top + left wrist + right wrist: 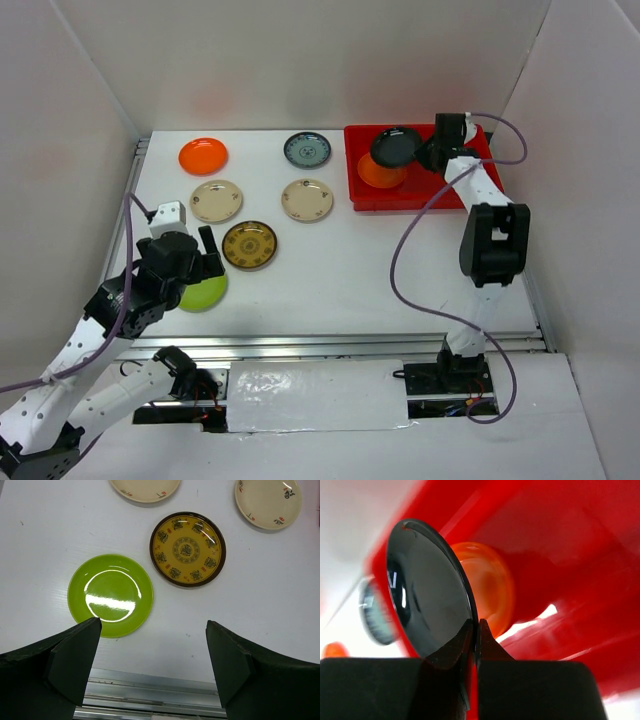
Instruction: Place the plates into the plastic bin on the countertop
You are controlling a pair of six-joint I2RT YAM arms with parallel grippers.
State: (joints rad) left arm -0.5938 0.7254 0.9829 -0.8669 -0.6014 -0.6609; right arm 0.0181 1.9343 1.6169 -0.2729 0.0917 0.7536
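Note:
My right gripper (428,152) is shut on the rim of the glossy black plate (396,146), holding it tilted above the red plastic bin (440,192); the wrist view shows the black plate (427,587) pinched between the jaws. An orange plate (380,174) lies in the bin under it. My left gripper (200,262) is open and empty above the lime green plate (110,595) near the front left. On the countertop lie a brown-gold plate (250,245), two cream plates (216,200) (307,199), a grey-blue plate (307,150) and an orange plate (203,155).
White walls enclose the countertop (380,280) on three sides. A metal rail (340,345) runs along the near edge, seen also in the left wrist view (150,695). A purple cable (400,250) loops from the right arm over the table.

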